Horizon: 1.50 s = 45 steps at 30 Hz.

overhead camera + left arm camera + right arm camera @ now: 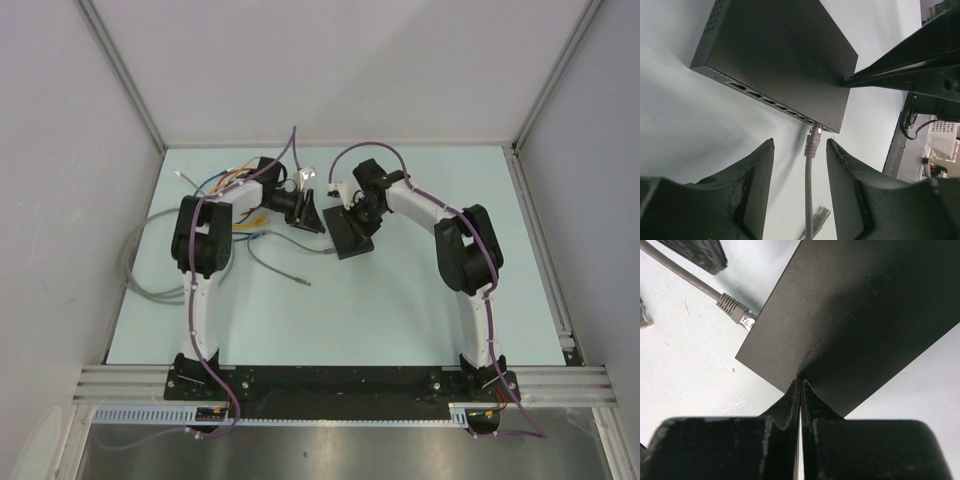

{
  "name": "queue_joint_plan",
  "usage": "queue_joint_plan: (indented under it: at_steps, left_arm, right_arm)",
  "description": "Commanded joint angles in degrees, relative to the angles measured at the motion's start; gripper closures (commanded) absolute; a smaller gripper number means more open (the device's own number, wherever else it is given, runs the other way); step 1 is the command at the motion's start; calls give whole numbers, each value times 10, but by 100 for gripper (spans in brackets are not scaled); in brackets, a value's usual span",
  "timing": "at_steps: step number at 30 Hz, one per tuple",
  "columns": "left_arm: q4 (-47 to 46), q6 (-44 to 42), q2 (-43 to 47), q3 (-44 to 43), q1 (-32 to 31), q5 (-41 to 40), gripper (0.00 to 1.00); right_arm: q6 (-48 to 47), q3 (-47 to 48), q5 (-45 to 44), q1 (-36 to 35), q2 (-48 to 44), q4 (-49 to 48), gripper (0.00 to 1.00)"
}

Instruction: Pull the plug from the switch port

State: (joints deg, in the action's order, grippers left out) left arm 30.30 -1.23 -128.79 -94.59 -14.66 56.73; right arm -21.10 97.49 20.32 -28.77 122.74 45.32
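The two arms are bolted at the near edge of the pale table [400,300]. They lean in and meet past the middle of it. Left of the left arm, loops of grey cord [140,275] lie on the table.

The left pincer [800,145] is open. Its two fingers [757,190] stand one on each side of a grey plug [813,140] and touch nothing. The plug's cable [809,200] runs back between the fingers. A loose plug [821,216] lies on the table beside that cable.

Just past the fingers is the switch [785,55]. It is a flat black box, and it lies on the table between the two pincers. A row of ports runs along the side that faces the left pincer. The plug sits in the last port, by the corner.

The right pincer [799,385] is shut tight with nothing between its fingers. Its tip presses on the top of the switch, at the short edge not far from the plug's corner.

Farther back, behind the left pincer, a bunch of coloured wires [228,184] lies on the table.
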Motion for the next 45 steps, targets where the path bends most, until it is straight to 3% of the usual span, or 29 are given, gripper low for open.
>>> queue_joint_plan:
  at_steps: [1, 18, 28, 45]
  left_arm:
    - [9, -27, -15, -24, -12, 40, 50]
    - [19, -18, -68, -17, -45, 66, 57]
    - [91, -76, -92, -42, -50, 81, 60]
    - [90, -68, -99, -61, -59, 39, 67]
  right_arm:
    - [-17, -40, -49, 5, 27, 37, 100]
    - [-13, -45, -41, -1, 36, 41, 100]
    - [-10, -37, -41, -8, 43, 41, 100]
    - [-13, -34, -46, -20, 44, 36, 100]
